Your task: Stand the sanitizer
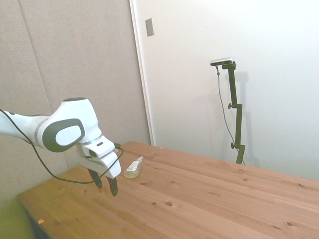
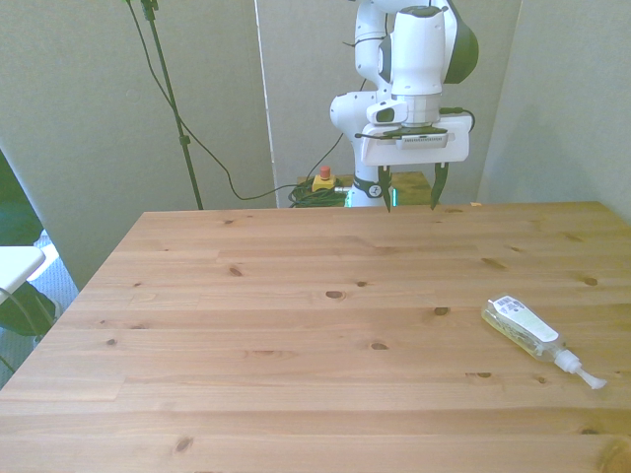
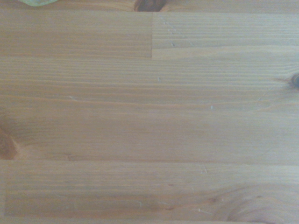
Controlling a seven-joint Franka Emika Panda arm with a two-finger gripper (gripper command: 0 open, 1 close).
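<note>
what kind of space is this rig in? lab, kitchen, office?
Probably a lab or test room, not a kitchen. A white arm with its gripper open stands at a bare wooden table between plain partition walls, cables trail on the floor, and the only item is a sanitizer lying on its side.

No legible txt anywhere. The sanitizer [image 2: 526,329] has a small white label w/ print, too small & blurred to read; nothing readable on the gripper [image 2: 409,195] housing either.
</note>
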